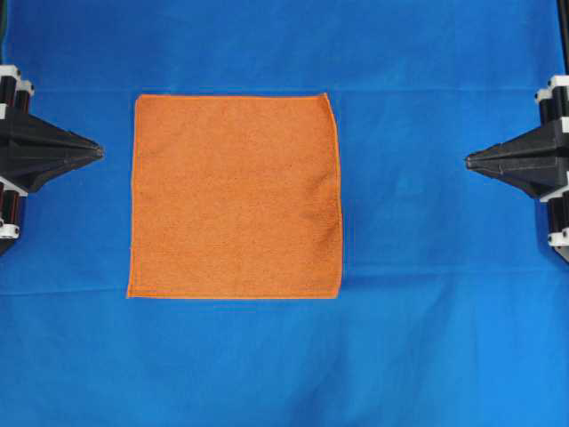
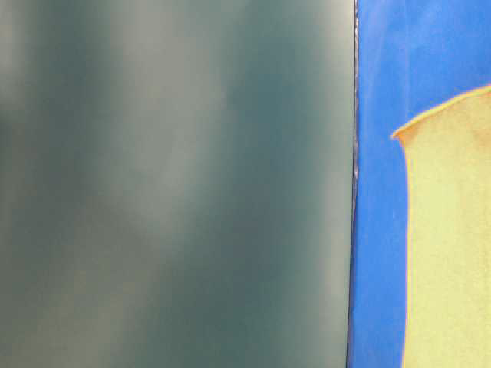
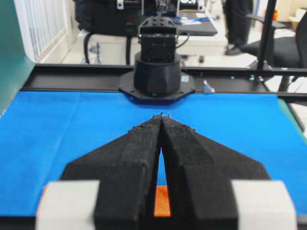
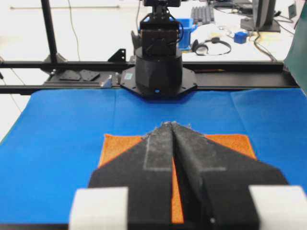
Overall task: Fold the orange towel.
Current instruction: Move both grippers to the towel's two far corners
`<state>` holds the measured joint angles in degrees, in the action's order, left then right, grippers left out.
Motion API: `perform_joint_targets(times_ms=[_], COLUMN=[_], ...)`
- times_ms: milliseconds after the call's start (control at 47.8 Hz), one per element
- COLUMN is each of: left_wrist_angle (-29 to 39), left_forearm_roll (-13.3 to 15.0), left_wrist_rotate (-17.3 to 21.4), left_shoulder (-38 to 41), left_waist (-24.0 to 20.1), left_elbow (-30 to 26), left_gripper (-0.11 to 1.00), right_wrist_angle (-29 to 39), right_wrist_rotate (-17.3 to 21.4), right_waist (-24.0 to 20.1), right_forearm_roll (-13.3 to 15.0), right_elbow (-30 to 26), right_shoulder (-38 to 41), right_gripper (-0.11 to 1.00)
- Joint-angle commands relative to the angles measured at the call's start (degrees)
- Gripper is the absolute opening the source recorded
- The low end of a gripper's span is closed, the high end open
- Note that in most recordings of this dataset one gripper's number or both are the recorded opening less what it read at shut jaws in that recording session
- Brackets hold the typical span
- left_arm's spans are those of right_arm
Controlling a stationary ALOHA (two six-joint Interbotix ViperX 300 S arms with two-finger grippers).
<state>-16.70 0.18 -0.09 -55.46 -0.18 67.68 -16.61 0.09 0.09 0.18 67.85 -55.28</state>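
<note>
The orange towel (image 1: 235, 196) lies spread flat and unfolded, a little left of centre in the overhead view, on the blue sheet (image 1: 427, 338) that covers the counter. Its edges run nearly square to the frame, with a slight ripple along the right hem.

The left claw (image 1: 100, 153) sits at the left edge of the overhead frame, its tips pressed together into a point aimed at the towel's left hem — near it, not touching. The right claw (image 1: 468, 161) mirrors it at the right edge, also pressed together and holding nothing, well apart from the towel's right hem.

In the left wrist view the closed fingers (image 3: 139, 153) meet at their tips, with a sliver of orange showing between them at the bottom of the frame. In the right wrist view the towel fills the middle — behind the closed fingers (image 4: 158, 158).

The table-level view is mostly a blurred grey-green surface (image 2: 176, 184); the sheet and a towel corner show at the right.
</note>
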Motion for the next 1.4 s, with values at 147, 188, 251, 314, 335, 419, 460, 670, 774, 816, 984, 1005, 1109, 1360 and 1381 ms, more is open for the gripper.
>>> perform_joint_targets(times_ms=[147,188,251,314,335,419,460,670,774,816,984,1005,1109,1360,1381], left_wrist_angle=[11.6,12.9,14.3,16.0,16.5,18.9,19.7,20.1,19.4,18.7,12.8,12.1,9.3,2.3,1.8], left_forearm_roll=[2.1,2.1,2.1,2.1,2.1,2.1,2.1,2.1,2.1,2.1,2.1,2.1,2.1,2.1,2.1], left_wrist_rotate=[-1.1,-1.1,-1.1,-1.1,-1.1,-1.2,-1.2,-1.8,-1.8,-1.8,-2.2,-2.2,-2.2,-2.2,-2.2], left_shoulder=[0.1,0.0,-0.2,-0.1,0.1,0.7,1.1,4.9,8.0,9.6,17.3,18.4,24.1,38.1,39.1], left_waist=[-2.7,-3.4,-4.7,-6.4,-7.0,-9.5,-10.8,-18.1,-21.5,-22.7,-26.4,-26.7,-28.9,-33.0,-33.3], left_elbow=[-2.0,-2.0,-1.9,-1.8,-1.8,-1.8,-1.6,0.1,1.4,1.9,3.8,3.8,4.0,3.1,3.0], left_gripper=[0.0,0.0,0.0,0.0,0.0,0.0,0.0,0.19,0.45,0.58,0.83,0.83,0.82,0.82,0.82], right_wrist_angle=[0.0,0.4,1.1,1.4,1.4,1.4,1.4,2.3,4.4,5.2,6.6,6.6,6.6,6.6,6.6], right_wrist_rotate=[1.5,1.7,1.7,1.7,1.7,2.0,2.5,4.8,5.0,5.0,5.0,5.0,5.1,5.2,5.2], right_waist=[2.7,3.9,5.5,6.8,7.1,8.6,9.8,14.4,15.9,16.6,19.4,19.7,21.3,23.2,23.4], right_forearm_roll=[-2.8,-3.3,-3.8,-4.3,-4.6,-5.4,-5.8,-6.2,-6.2,-6.2,-6.2,-6.2,-6.3,-6.3,-6.3], right_elbow=[-4.0,-4.6,-5.6,-6.7,-7.0,-8.5,-9.5,-13.4,-16.6,-17.8,-21.8,-22.2,-23.8,-26.5,-26.5], right_shoulder=[5.1,6.6,9.5,12.2,13.2,17.1,19.6,29.7,35.2,37.4,46.4,47.5,52.2,60.2,60.5], right_gripper=[0.0,0.0,0.0,0.0,0.0,0.0,0.0,0.01,0.11,0.24,0.6,0.59,0.54,0.54,0.54])
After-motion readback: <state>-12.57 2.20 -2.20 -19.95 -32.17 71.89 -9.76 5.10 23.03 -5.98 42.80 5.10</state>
